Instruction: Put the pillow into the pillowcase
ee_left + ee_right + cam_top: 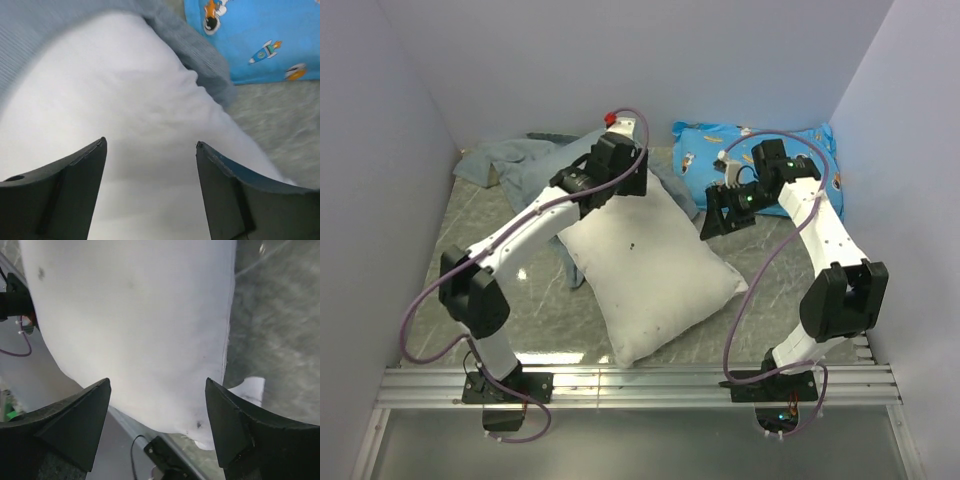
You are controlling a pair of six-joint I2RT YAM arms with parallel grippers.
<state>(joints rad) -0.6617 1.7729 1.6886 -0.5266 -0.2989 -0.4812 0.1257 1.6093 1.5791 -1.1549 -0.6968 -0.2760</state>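
The white pillow [650,270] lies slantwise mid-table. The grey-blue pillowcase [520,165] is bunched at the back left, and its edge lies around the pillow's far end. My left gripper [628,186] hovers open over that far end. In the left wrist view my left gripper [150,145] is empty, with the pillow [125,100] below it and the pillowcase edge [200,55] beyond. My right gripper [717,220] is open beside the pillow's right edge. In the right wrist view my right gripper [157,382] is empty, over the pillow [135,315].
A bright blue cartoon-print cushion [760,150] lies at the back right, and it also shows in the left wrist view [260,40]. Pale walls enclose the left, back and right. A metal rail [640,385] runs along the near edge. Grey marbled tabletop [280,315] shows beside the pillow.
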